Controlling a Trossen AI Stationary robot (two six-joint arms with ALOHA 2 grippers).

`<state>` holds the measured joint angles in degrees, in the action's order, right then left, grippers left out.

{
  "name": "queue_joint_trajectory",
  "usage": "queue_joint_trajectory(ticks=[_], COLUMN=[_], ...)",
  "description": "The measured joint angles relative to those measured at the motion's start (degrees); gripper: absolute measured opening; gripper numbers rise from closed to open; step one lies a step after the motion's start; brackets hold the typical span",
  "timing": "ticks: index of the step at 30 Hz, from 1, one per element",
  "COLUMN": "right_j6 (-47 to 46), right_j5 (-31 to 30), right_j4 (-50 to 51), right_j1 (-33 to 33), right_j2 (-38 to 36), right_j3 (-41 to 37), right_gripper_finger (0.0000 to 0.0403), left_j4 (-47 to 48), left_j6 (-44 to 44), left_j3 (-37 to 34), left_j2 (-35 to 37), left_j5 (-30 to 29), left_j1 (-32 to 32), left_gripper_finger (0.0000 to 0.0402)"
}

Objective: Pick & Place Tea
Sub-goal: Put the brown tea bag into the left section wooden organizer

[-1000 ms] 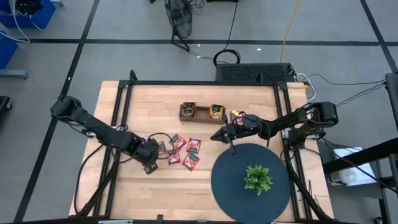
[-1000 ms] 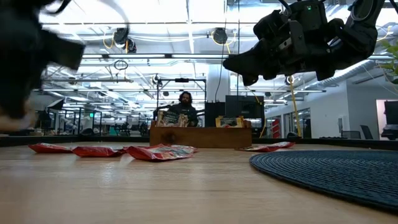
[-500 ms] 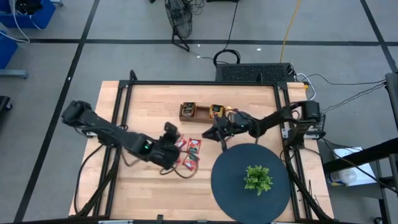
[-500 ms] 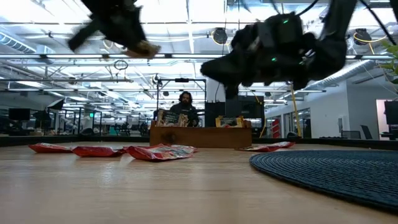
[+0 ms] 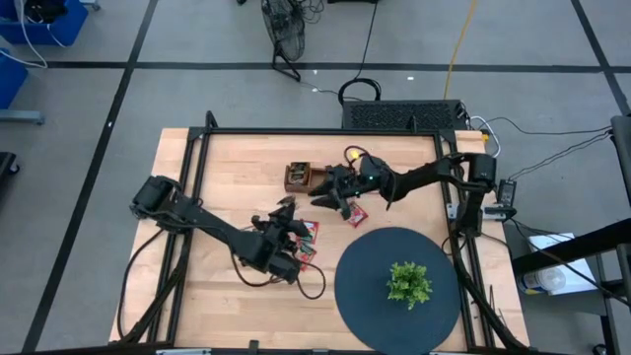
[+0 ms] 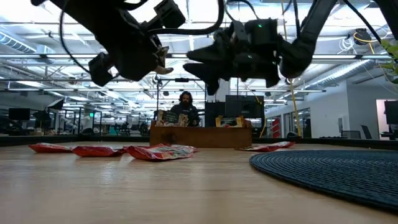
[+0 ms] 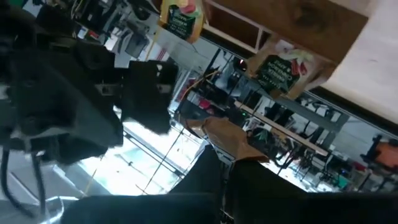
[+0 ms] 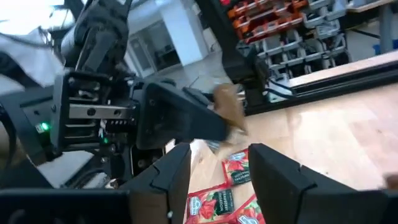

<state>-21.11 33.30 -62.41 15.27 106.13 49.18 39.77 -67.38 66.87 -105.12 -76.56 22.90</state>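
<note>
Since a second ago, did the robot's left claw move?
Yes. In the high view the left gripper has swung from the table's left part toward the brown wooden tray, and now hangs above the red tea sachets.

Wooden tray [image 5: 298, 178] at back — plant [image 5: 408, 283] on round mat [image 5: 367, 288].

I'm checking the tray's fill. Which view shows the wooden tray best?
Low view: the wooden tray shows whole, side-on, sachets standing in it. High view: right arm covers part. Left wrist: one tilted stretch. Right wrist: nothing.
</note>
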Motion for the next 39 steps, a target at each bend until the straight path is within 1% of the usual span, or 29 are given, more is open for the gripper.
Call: queue_joint_trajectory(ticks=[2,4,7,11,13,15,19,22,26,29,31,36,39], right_j6=[2.41,4.38,6.22,6.79,7.14,7.29,7.33,7.3,6.67,6.61,6.86,6.84,6.97], right_j5=[0.08,0.03,0.03,3.18,4.07,4.18,4.25,4.41,4.68,6.49,6.71,6.21,6.21], right_j4=[3.56,6.69,8.87,9.42,10.64,11.26,10.45,10.34,10.58,10.38,10.34,8.86,8.04], right_j1=[-0.63,-1.12,-1.88,-2.32,-2.39,-2.64,-3.39,-3.37,-3.56,-3.93,-4.24,-4.36,-4.03], right_j2=[0.0,0.0,0.0,0.0,-0.02,0.05,0.89,2.54,5.14,6.37,6.64,6.62,6.62], right_j3=[1.97,3.96,6.17,8.04,8.64,8.71,8.71,9.35,11.18,12.53,12.81,12.81,12.81], right_gripper_finger=[0.0152,0.0153,0.0153,0.0153,0.0153,0.0153,0.0153,0.0153,0.0153,0.0153,0.0153,0.0152,0.0132], left_j4=[-1.62,-3.76,-5.44,-6.61,-7.48,-8.38,-9.72,-10.25,-10.51,-11.3,-11.3,-11.3,-11.41], left_j6=[-1.2,-2.68,-3.6,-5.34,-6.09,-6.26,-6.45,-7.11,-7.59,-7.53,-7.26,-5.59,-3.76], left_j3=[0.0,0.02,0.04,0.06,0.09,0.09,0.09,0.09,0.09,0.09,0.09,0.08,0.08], left_j2=[0.04,0.09,0.09,0.07,0.09,0.09,0.09,0.11,0.11,0.11,0.11,0.11,0.11], left_j5=[-0.03,-0.06,0.63,1.54,1.54,1.69,1.97,2.13,3.13,3.47,3.52,3.17,2.98], left_j1=[-0.07,0.19,0.93,2.08,2.45,2.6,2.54,2.54,2.53,2.64,2.69,2.64,2.53], left_gripper_finger=[0.0011,0.0021,0.0032,0.0018,0.0009,0.0009,0.0033,0.0041,0.0026,0.001,0.0008,0.0038,0.0049])
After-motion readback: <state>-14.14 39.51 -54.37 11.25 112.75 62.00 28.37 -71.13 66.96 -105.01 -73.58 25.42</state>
